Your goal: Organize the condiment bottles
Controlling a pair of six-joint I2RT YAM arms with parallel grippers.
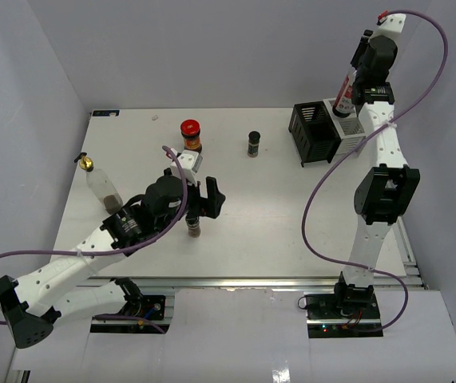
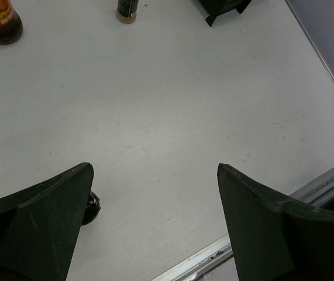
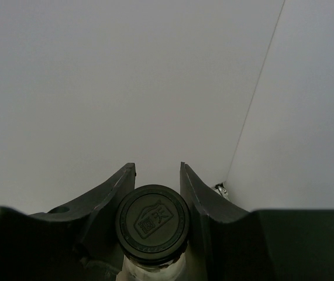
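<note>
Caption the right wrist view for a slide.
Right gripper shut on a black-capped bottle, against a white wall.

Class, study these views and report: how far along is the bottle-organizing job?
Done: no bottle shows in the wire rack yet.
In hand: the right pincer is shut on the red-labelled bottle, held up by the rack.
Left: the red-lidded jar, the far shaker, the near shaker and the gold-topped bottle stand on the table. The left pincer is open by the near shaker.
</note>
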